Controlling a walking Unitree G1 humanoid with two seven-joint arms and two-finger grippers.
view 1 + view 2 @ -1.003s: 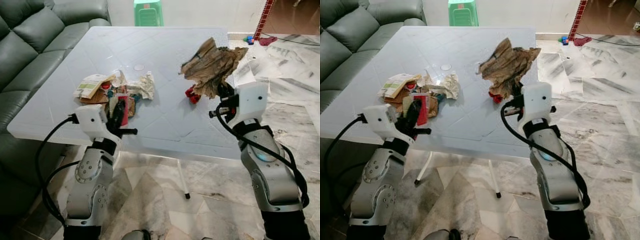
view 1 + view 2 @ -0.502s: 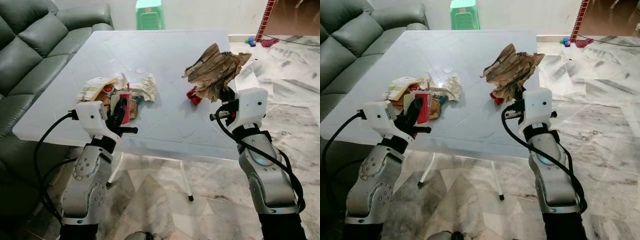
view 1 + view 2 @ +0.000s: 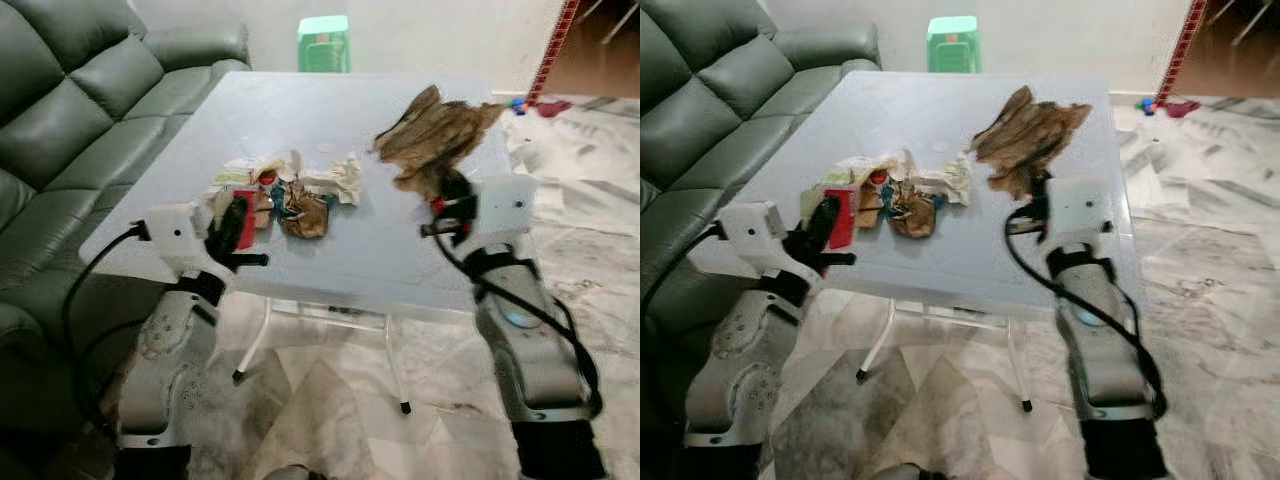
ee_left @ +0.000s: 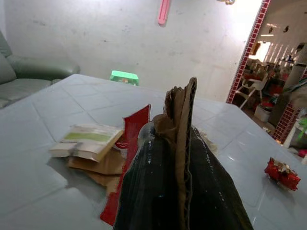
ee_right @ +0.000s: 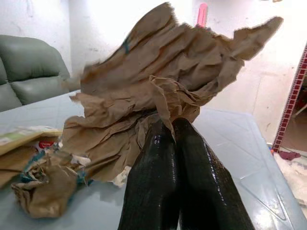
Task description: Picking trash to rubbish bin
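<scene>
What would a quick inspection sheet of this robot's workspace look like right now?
Surface: pale table, bare apart from the litter on it.
Job's things: crumpled brown paper in the right gripper; cardboard scrap in the left gripper; no rubbish bin seen.
Clutter: trash pile on the table; small red wrapper lying apart from it.
Grippers: both shut on their pieces.
Cables: black cables looping along both arms.
Surroundings: grey sofa, green stool, marble floor.
</scene>
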